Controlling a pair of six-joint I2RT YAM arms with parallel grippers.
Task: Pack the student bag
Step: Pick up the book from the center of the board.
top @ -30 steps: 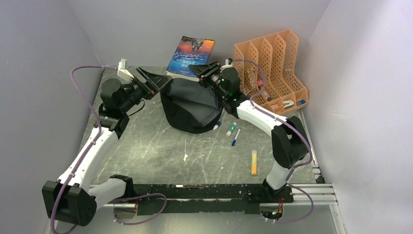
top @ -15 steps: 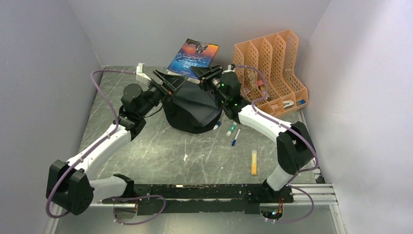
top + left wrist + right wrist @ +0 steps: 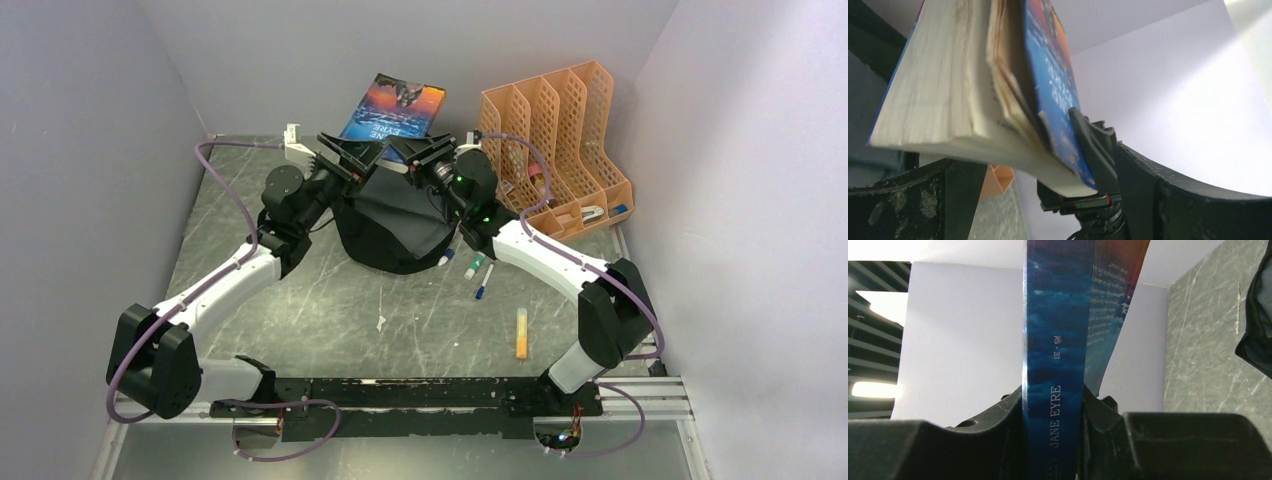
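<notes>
The student bag (image 3: 395, 225) is a floppy black backpack slumped mid-table; its zipper edge also shows in the right wrist view (image 3: 1258, 340). Just behind it a blue paperback, "Jane Eyre" (image 3: 395, 108), is held up in the air. My right gripper (image 3: 420, 152) is shut on the book's spine (image 3: 1055, 340), one finger on each cover (image 3: 1054, 405). My left gripper (image 3: 350, 158) stands wide open at the book's left side. In the left wrist view the book's page edge (image 3: 973, 90) hangs between its spread fingers (image 3: 1048, 170), with the right gripper (image 3: 1093, 145) behind.
An orange mesh file organiser (image 3: 555, 140) holding small items stands at the back right. Two markers (image 3: 476, 265) (image 3: 484, 281) lie right of the bag, with an orange stick (image 3: 521, 333) nearer the front. A white scrap (image 3: 381, 322) lies mid-table. Walls close in on three sides.
My left arm has swung right and forward, bringing its open gripper up to the book. The right gripper has kept hold of the book, which shifted only slightly.
</notes>
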